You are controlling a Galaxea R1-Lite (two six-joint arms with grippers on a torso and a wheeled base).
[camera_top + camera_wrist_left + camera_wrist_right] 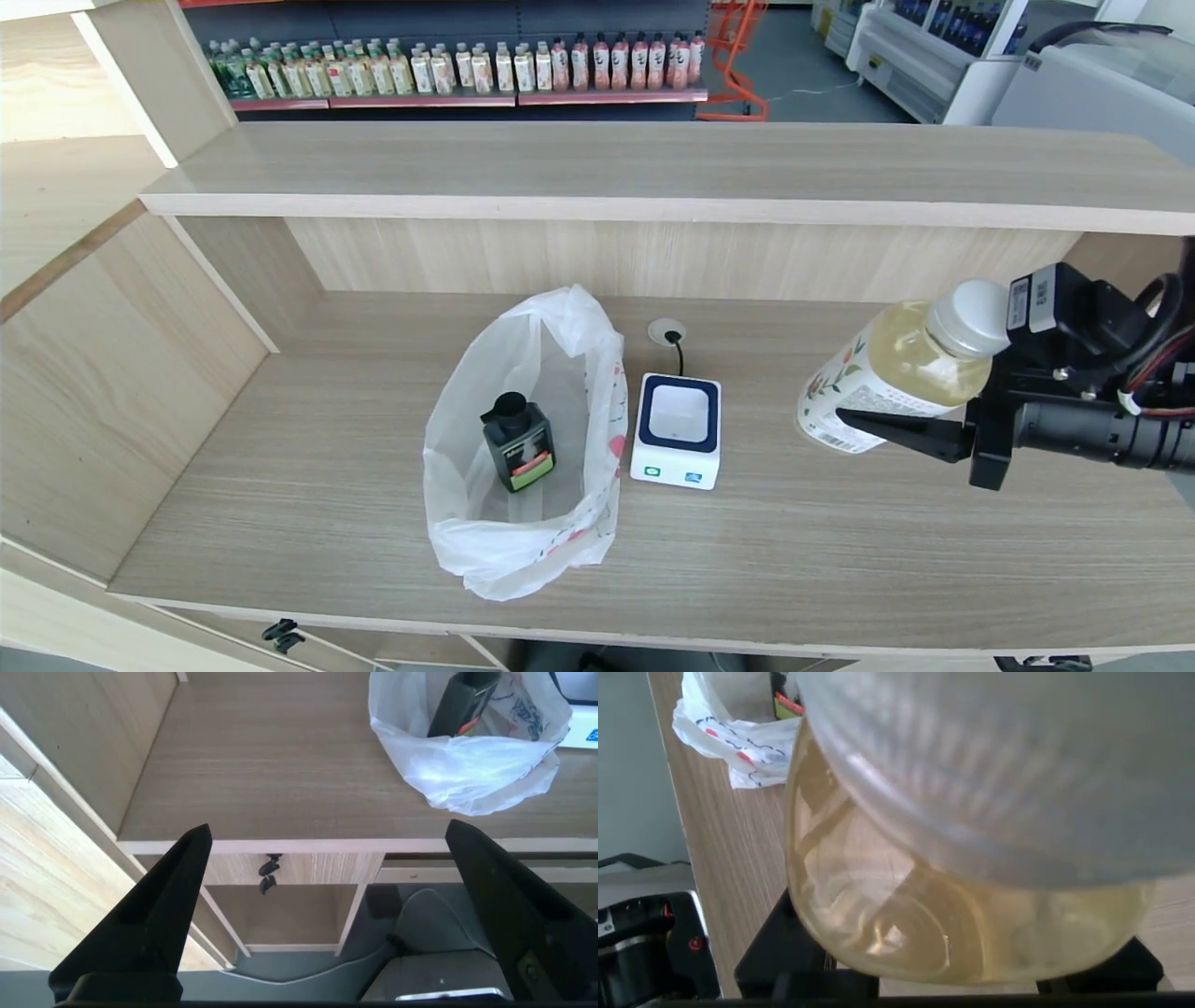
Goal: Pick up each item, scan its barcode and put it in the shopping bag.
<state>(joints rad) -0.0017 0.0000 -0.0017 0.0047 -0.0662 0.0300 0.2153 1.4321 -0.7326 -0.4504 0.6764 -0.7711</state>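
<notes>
Plastic, smooth and liquid-heavy, your bottle (892, 369) looks slip-prone; the right gripper (920, 411) is closed around its body, so hold that grip firm. Left gripper (329, 835) gapes empty.

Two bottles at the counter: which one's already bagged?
The small dark bottle with the black cap, standing inside the white bag. The pale tea bottle is clamped in the right gripper, tilted, right of the scanner.
</notes>
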